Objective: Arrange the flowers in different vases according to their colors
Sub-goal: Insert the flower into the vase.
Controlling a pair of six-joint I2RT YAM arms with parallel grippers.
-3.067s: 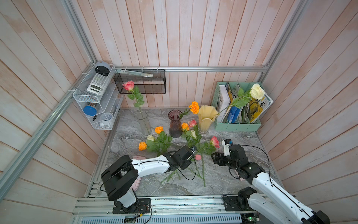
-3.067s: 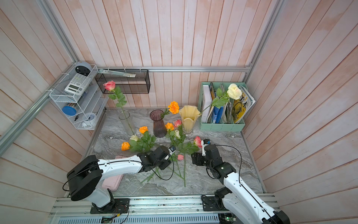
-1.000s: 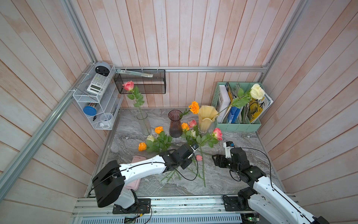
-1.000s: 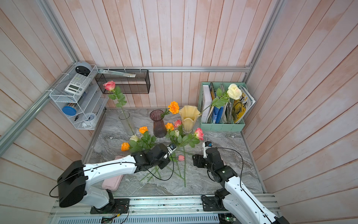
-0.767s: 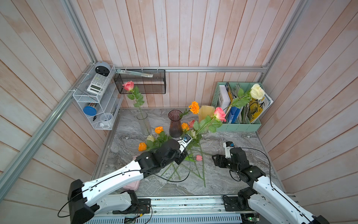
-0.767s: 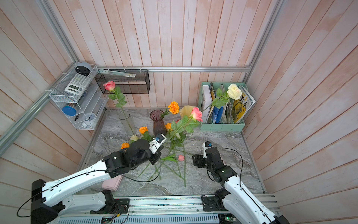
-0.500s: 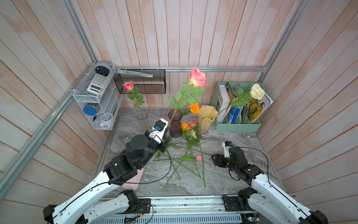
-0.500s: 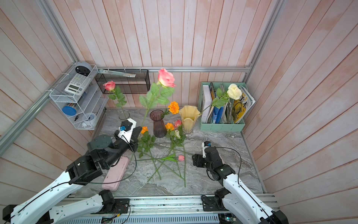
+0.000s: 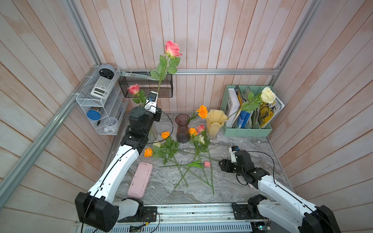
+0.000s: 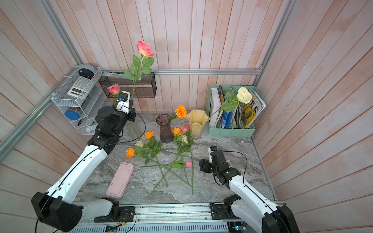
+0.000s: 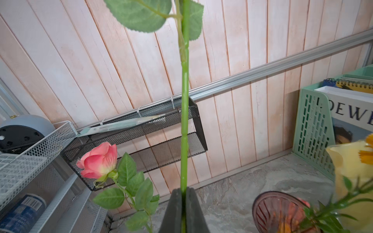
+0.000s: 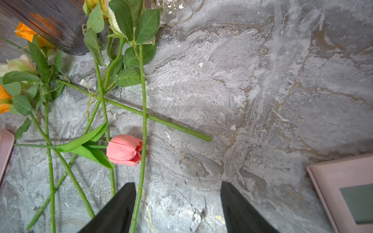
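Our left arm reaches up, left of the purple vase (image 9: 182,129), the left gripper (image 11: 182,190) pinched tight on the stem of a pink rose (image 9: 172,49), upright, bloom high above that vase. Our right arm lies low, right of the vase, right gripper (image 12: 177,186) spread wide, empty, near the pink tulip (image 12: 124,150).

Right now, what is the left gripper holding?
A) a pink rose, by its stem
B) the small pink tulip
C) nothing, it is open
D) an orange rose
A: the left gripper is shut on the green stem of a pink rose, which stands upright with its bloom high. The pink tulip lies on the table in front of the open right gripper.
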